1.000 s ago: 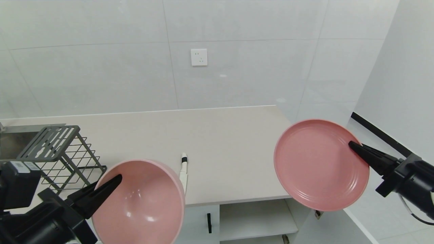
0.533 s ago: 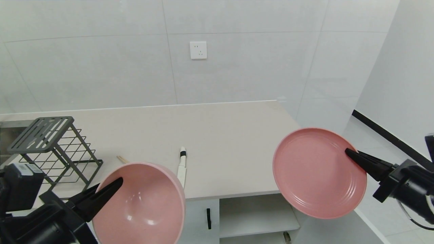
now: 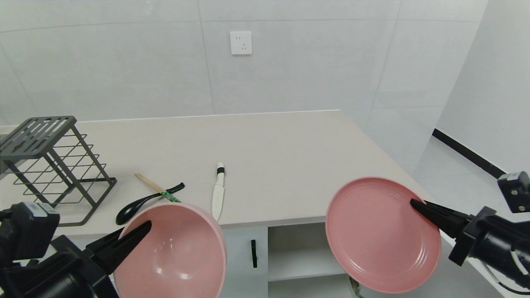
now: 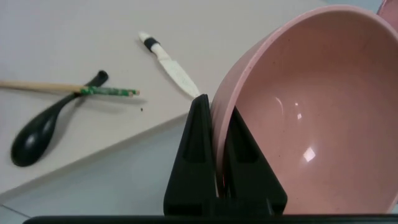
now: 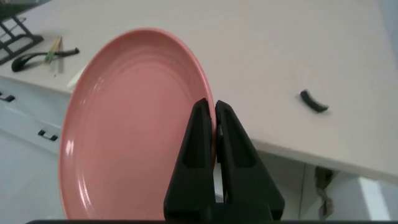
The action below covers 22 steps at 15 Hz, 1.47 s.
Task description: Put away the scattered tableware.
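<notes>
Head view had me holding two pink pieces in the air just off the near edge of the counter (image 3: 269,157). My left gripper (image 3: 145,227) was clamped on the rim of a bowl (image 3: 178,252), and my right gripper (image 3: 414,203) was pinched tight on the edge of a plate (image 3: 377,236). Both pieces were tipped up with their insides towards the camera. With twelve at the back wall, the bowl hung at about 7 o'clock of the counter and the plate at about 5. The bowl held nothing but glints of light, and the plate's face was bare. An open shelf (image 3: 302,252) under the counter sat at 6 o'clock between them, roughly 9 o'clock from the plate and 3 o'clock from the bowl. I judged the right arm the nearer, so the plate would likely go in first if that was the place. A wire rack (image 3: 45,157) with a slotted top stood at 9 o'clock on the counter, up at 10 o'clock from the bowl and far closer to my left arm. A knife (image 3: 217,192) lay on the counter along the 12-to-6 line, banded end to the wall. Just beside the bowl's rim, a black spoon (image 3: 140,203) ran from 8 to 2. Chopsticks (image 3: 151,186) crossed over its handle from 10 to 4.
</notes>
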{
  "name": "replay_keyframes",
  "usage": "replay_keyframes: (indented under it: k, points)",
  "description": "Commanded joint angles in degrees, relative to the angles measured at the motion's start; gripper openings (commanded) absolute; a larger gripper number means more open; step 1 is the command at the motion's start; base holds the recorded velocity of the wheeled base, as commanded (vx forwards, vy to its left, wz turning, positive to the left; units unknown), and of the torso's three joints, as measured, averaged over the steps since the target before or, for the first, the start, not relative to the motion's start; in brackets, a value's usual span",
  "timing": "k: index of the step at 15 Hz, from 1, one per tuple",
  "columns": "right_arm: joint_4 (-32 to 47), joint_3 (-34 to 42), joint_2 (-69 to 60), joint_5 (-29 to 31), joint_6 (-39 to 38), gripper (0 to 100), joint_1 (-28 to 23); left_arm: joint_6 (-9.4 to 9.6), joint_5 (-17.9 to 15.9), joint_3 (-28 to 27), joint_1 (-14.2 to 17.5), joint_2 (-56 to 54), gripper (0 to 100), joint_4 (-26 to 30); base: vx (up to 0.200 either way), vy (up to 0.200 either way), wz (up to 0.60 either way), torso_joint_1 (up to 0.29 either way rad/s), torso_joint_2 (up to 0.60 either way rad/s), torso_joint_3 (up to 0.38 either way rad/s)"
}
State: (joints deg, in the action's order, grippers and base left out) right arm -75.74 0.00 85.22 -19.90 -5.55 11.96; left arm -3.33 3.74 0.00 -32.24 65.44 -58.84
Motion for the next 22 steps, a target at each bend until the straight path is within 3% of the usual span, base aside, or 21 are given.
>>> replay_keyframes:
  k: [1, 11, 20, 22]
  points:
    - [1.3, 0.0, -1.7, -0.1, 0.0, 0, 1.5, -0.01, -0.1, 0.0, -0.1, 0.2, 0, 0.7, 0.0, 0.0, 0.0, -0.212, 0.53, 0.305]
    - [7.7, 0.0, 0.6, 2.0, -0.3, 0, 2.1, 0.16, -0.3, 0.0, -3.6, 0.5, 0, 13.0, 0.0, 0.0, 0.0, -0.186, 0.48, 0.286]
    - [10.3, 0.0, 5.6, 2.1, -0.5, 0, 1.7, 0.08, -0.3, 0.0, -3.6, 3.2, 0, 15.1, 0.0, 0.0, 0.0, -0.01, 0.03, 0.018]
    - [10.2, 0.0, 5.5, 2.1, -0.5, 0, 1.7, 0.08, -0.3, 0.0, -3.6, 3.3, 0, 15.1, -0.2, 0.0, 0.0, -0.081, 0.23, 0.156]
